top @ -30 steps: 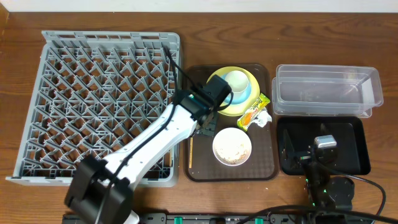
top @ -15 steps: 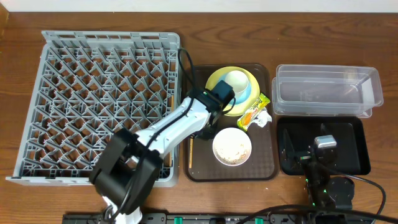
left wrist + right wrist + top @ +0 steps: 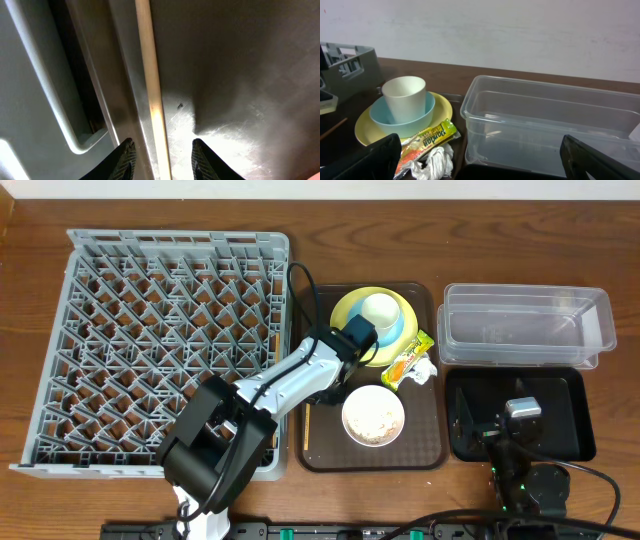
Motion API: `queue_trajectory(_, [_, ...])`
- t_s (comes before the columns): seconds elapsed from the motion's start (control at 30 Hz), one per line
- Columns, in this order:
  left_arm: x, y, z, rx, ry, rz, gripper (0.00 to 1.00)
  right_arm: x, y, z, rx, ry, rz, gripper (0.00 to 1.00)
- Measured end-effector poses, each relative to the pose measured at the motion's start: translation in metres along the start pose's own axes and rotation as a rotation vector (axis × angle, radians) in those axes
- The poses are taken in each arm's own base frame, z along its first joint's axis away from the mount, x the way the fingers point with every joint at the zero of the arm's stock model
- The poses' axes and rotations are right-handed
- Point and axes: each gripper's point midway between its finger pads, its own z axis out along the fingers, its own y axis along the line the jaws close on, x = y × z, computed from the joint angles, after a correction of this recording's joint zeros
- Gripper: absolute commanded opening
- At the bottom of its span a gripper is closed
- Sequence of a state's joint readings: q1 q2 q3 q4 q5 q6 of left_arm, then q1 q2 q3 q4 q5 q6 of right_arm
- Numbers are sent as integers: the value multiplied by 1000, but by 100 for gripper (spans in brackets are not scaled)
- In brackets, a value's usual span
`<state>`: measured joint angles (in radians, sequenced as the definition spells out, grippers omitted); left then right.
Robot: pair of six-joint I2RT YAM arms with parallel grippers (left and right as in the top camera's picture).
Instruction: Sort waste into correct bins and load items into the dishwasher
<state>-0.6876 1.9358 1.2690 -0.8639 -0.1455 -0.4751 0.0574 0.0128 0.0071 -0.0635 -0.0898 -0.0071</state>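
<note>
Now my left gripper (image 3: pixel 165 162) sits low over the brown plastic serving tray (image 3: pixel 240 75), jaws partly open. They straddle a thin wooden chopstick (image 3: pixel 149 75) running top to bottom, left of centre in my wrist view, not pinched. My right gripper (image 3: pixel 485 157) gapes wide, empty, above the shallow black rectangular tray (image 3: pixel 572 395) at the overhead frame's lower right. The large grey plastic dish rack (image 3: pixel 160 340) fills the left.

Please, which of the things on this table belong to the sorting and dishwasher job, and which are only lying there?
For the job: dish rack, yellow plate, light blue bowl, white cup, white bowl, rice crumbs, chopstick, snack wrapper, white scrap, clear tub, black tray.
Only lying there: brown serving tray, under the dishes and waste.
</note>
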Motion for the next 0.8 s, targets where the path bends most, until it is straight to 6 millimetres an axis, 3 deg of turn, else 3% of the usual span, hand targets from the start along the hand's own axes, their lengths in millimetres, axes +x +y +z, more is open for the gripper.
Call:
queue_trajectory(0.57, [-13,-8,12,40,-98,-45,37,0,0,0,0,0,0,99])
queue_trajectory(0.7, [-13,-8,13,48,-113,-51,33,0,0,0,0,0,0,99])
queue_trajectory(0.8, [-14,-8,13,50,-116,-53,22,0,0,0,0,0,0,99])
